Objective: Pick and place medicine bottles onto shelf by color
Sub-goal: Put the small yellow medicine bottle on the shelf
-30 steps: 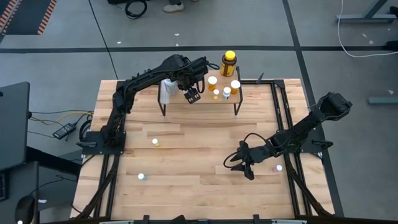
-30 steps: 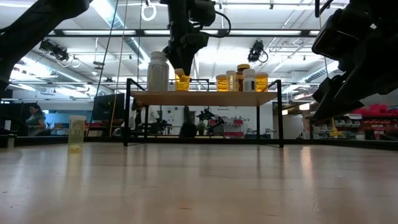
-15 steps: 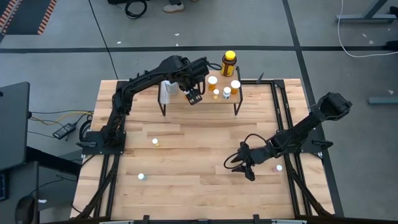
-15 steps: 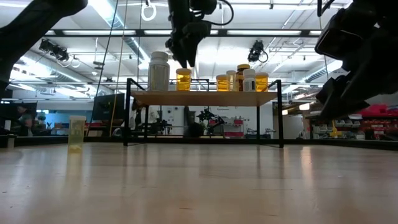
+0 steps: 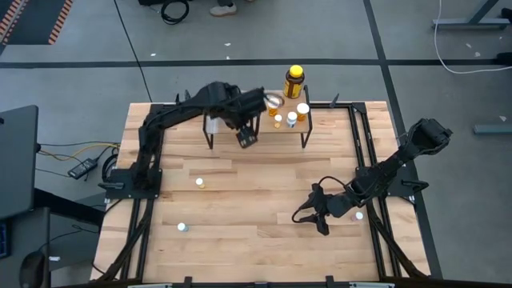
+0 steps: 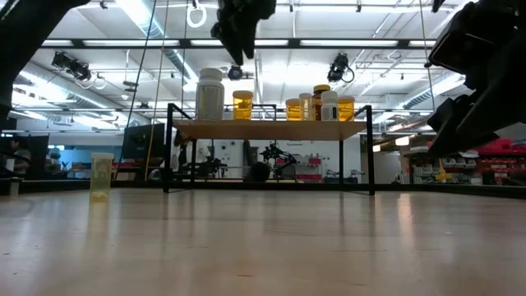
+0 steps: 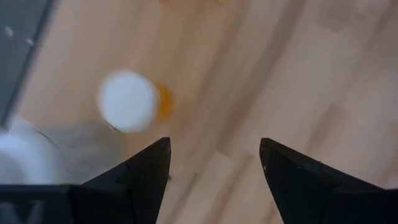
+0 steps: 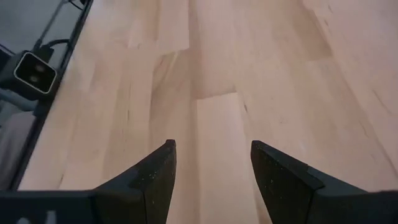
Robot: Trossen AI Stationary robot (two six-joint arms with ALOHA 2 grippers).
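Observation:
The shelf (image 5: 276, 130) stands at the table's far side, its plank (image 6: 271, 129) on thin black legs. On it stand a large white bottle (image 6: 209, 94), an orange bottle (image 6: 242, 104) right beside it, and a cluster of orange bottles (image 6: 316, 105) at the other end. My left gripper (image 5: 246, 138) hangs open and empty above the shelf's near edge. In the left wrist view the white-capped orange bottle (image 7: 129, 109) lies beyond the fingertips. My right gripper (image 5: 310, 218) is open, low over bare table (image 8: 211, 93) at the near right.
Loose small bottles (image 5: 358, 215) stand on the table at the left (image 5: 199, 182), the near left (image 5: 182, 227) and beside my right arm. A large amber, yellow-capped bottle (image 5: 294, 80) stands at the far edge of the shelf. Bare wood lies in the table's middle.
My left gripper has risen off the orange bottle beside the large white one and drawn back toward the table's near edge. That bottle stays upright on the shelf.

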